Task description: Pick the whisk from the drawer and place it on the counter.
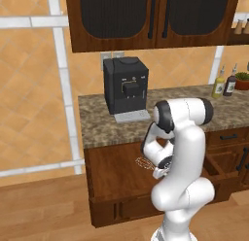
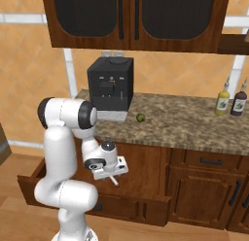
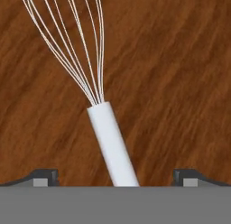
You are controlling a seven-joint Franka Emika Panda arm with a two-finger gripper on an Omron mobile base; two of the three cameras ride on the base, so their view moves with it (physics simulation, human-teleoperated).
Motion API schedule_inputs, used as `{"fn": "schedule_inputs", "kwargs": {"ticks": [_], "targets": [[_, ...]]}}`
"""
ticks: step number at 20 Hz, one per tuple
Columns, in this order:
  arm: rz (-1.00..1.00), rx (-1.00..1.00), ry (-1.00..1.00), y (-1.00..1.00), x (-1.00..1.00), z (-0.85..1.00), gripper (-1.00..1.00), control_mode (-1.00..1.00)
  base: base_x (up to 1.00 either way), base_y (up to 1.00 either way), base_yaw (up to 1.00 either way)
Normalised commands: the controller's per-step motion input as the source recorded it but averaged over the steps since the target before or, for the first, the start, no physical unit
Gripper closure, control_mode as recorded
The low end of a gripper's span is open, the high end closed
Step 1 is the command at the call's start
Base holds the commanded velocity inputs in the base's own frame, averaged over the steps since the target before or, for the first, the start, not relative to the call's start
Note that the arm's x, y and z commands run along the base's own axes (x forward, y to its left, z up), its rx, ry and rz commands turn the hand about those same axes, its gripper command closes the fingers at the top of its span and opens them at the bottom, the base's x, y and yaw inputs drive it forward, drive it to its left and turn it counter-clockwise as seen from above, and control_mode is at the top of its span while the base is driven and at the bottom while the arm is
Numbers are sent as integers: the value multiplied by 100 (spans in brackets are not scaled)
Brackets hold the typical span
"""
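Two dark fingertips (image 3: 45, 177) of my gripper (image 3: 115, 179) are standing wide apart astride the whisk (image 3: 110, 142), which is lying unlifted on the drawer (image 3: 180, 83) bottom, so I am judging closing, lifting and placing on the counter (image 2: 194, 123) all remain.

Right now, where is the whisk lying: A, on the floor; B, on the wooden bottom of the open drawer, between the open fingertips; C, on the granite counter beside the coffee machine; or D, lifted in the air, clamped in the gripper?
B: in the hand view the whisk lies flat on the drawer bottom, its handle running between the fingertips of the open gripper, which stand apart from it on both sides.
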Motion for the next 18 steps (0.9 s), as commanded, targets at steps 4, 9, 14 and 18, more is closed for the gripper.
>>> {"fn": "schedule_inputs", "kwargs": {"ticks": [4, 9, 14, 18], "targets": [[4, 0, 0, -4, 9, -23, -100, -100, 0, 0, 0], [4, 0, 0, -3, 9, -22, 100, -100, 0, 0, 0], [0, 0, 0, 0, 0, 0, 100, -100, 0, 0, 0], [0, 0, 0, 0, 0, 0, 100, -100, 0, 0, 0]]}}
